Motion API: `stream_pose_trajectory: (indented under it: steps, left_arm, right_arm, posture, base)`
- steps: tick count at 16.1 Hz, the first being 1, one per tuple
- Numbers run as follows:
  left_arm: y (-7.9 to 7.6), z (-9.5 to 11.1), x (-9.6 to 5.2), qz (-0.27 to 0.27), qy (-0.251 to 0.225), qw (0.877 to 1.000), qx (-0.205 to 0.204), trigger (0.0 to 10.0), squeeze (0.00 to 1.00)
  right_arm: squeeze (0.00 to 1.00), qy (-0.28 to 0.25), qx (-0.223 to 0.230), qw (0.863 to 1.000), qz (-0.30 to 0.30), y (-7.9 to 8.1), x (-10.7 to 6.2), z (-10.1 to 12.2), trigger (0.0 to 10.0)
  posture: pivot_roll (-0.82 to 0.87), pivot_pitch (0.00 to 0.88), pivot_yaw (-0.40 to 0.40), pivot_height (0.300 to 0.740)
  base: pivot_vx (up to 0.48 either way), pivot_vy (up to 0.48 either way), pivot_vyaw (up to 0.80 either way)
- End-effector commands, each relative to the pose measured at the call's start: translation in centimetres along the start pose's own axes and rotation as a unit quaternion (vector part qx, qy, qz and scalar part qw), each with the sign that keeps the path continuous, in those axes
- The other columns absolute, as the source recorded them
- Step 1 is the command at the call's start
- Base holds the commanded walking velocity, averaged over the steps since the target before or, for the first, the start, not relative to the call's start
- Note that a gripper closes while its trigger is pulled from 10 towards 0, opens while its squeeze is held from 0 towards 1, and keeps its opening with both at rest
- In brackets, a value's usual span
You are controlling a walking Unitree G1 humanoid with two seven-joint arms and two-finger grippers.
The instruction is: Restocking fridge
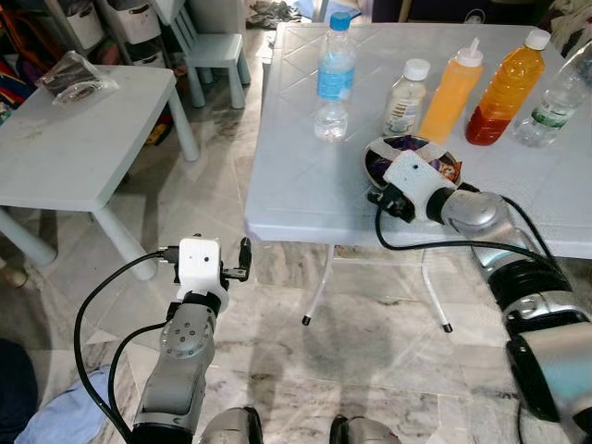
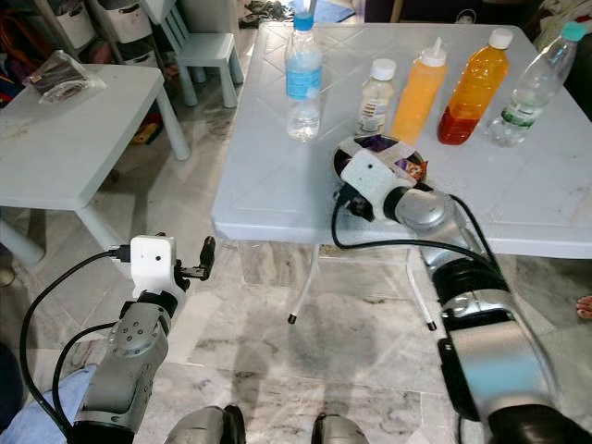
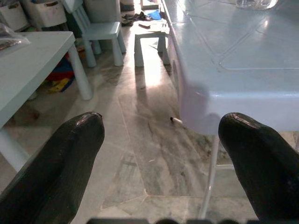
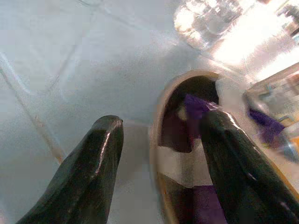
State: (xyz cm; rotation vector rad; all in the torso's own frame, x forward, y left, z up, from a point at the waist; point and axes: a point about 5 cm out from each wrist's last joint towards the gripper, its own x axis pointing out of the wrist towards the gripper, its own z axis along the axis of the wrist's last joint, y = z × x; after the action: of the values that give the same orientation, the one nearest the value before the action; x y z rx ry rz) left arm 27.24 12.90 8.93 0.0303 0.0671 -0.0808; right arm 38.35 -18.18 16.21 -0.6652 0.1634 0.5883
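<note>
white table (image 1: 305,185) upper right, bottles lined up | right gripper (image 4: 159,154) fingers straddling bowl (image 4: 187,93) rim | left gripper (image 3: 163,158) spread, empty | nothing stocked yet (early days)

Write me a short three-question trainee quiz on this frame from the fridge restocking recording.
1. True or false: the right gripper straddles the rim of the round dark bowl with purple contents on the large white plastic table.
2. Which bottle stands nearest the robot's left on that table? A) clear water bottle with blue cap and blue label B) tall amber juice bottle with white cap C) orange squeeze bottle with white nozzle
3. Fill in: the left gripper hovers open above the marble ____.

Key: 1 true, one finger inside the bowl and one outside; 2 A; 3 floor.
</note>
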Motion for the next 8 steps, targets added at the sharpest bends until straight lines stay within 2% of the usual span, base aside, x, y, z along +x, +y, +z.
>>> stream_pose_trajectory:
  steps: [1,4,8]
  left_arm:
    - [0.0,0.0,-0.1,-0.006,0.003,1.000,0.007,10.0,0.00]
    - [-0.2,0.0,-0.1,-0.008,0.004,1.000,0.008,10.0,0.00]
    - [-0.2,0.0,-0.1,-0.009,0.004,1.000,0.010,10.0,0.00]
  right_arm:
    - [0.00,0.002,0.029,1.000,-0.004,0.0,0.1,-0.2,10.0]
    - [0.00,-0.002,0.059,0.998,-0.001,0.5,0.9,0.3,10.0]
    - [0.00,-0.001,0.068,0.998,-0.002,0.9,1.8,1.2,10.0]
  posture:
    - [-0.03,0.140,0.039,0.740]
    - [-0.02,0.140,0.039,0.740]
    - [-0.01,0.140,0.040,0.740]
  base:
    - [0.000,0.000,0.00]
    - [0.000,0.000,0.00]
    - [0.000,0.000,0.00]
